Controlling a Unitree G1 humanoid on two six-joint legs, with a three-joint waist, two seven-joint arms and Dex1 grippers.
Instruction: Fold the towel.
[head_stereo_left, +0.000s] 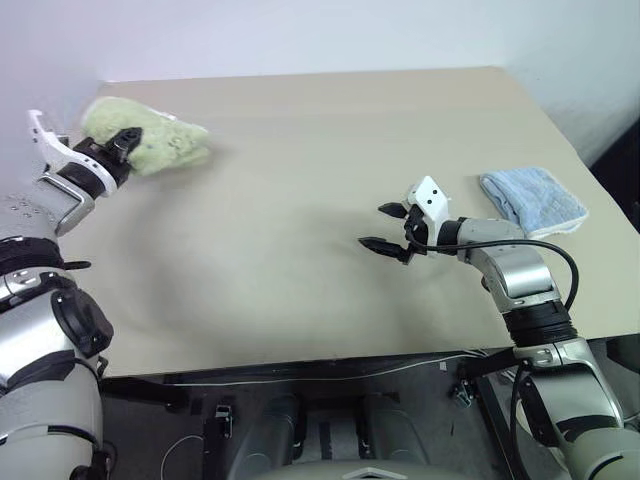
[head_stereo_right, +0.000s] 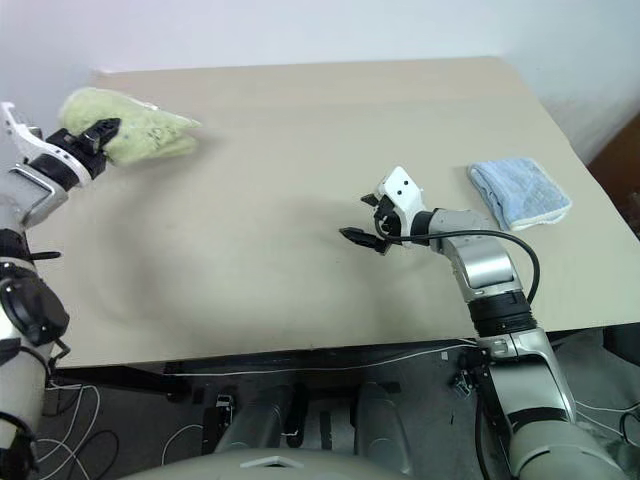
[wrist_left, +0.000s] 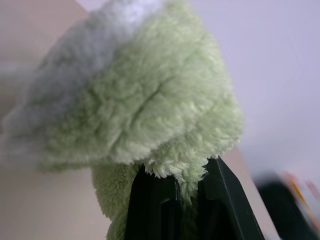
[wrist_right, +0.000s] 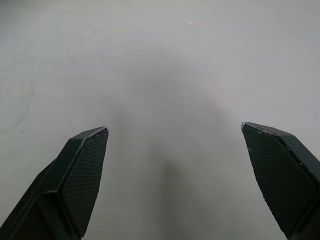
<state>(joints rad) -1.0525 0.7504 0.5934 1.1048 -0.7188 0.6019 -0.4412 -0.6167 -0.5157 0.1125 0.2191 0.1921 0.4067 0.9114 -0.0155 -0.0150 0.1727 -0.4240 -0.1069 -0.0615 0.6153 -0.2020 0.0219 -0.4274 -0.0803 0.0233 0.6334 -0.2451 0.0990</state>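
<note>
Towel (head_stereo_left: 150, 140), light green and fluffy, is seen bunched into a lump and held up at the far left of the tabletop (head_stereo_left: 300, 200), lifted off the surface. It is clamped by the left end effector (head_stereo_left: 122, 143), whose two black fingers (wrist_left: 150, 210) are pressed together on a fold of the terry cloth; a paler, whitish patch is visible along the upper part of the bundle. The right end effector (head_stereo_left: 383, 227) is held just above the bare middle of the tabletop, its fingers (wrist_right: 82, 170) spread wide apart with nothing between them. A light blue folded cloth (head_stereo_left: 533, 198) is laid flat near the right edge, close beside the right arm. The surface is plain beige; a pale wall is seen behind it.
</note>
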